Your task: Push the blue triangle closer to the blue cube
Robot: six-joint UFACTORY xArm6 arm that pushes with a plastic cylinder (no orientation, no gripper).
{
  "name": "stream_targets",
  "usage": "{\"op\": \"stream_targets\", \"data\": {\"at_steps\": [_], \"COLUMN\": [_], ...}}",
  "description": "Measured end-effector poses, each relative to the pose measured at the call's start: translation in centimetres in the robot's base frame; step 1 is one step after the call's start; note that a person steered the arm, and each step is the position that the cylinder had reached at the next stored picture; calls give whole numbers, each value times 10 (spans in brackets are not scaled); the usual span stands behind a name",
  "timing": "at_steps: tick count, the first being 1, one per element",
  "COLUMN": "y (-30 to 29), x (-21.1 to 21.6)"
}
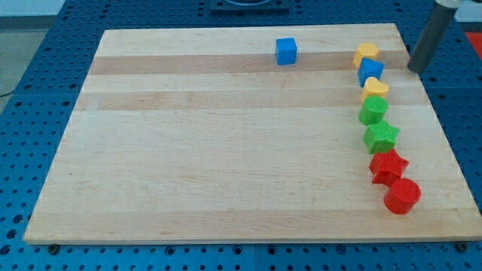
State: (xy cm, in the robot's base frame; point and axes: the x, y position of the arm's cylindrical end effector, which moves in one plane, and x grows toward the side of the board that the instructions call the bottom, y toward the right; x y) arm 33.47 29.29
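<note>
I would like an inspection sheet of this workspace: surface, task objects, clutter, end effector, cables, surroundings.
Surface: wooden board with light and darker strips, lying flat.
Job's things: blue cube alone near the view's top; blue triangle in the column of blocks at the view's right, apart from the cube.
Clutter: in that column, from the top, yellow block, yellow heart, green block, green star, red star, red cylinder.
End effector: my tip is to the right of the blue triangle, not touching it.
Cables: a short stretch of thin dark cable at the view's left edge, beyond the blue table.
Surroundings: blue perforated table around the board.
</note>
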Motion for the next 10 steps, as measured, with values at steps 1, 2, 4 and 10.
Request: {"op": "stream_targets", "data": {"at_steps": [1,2,4,10], "y": [-28,-50,-93,-221], "x": [20,4,-9,13]}}
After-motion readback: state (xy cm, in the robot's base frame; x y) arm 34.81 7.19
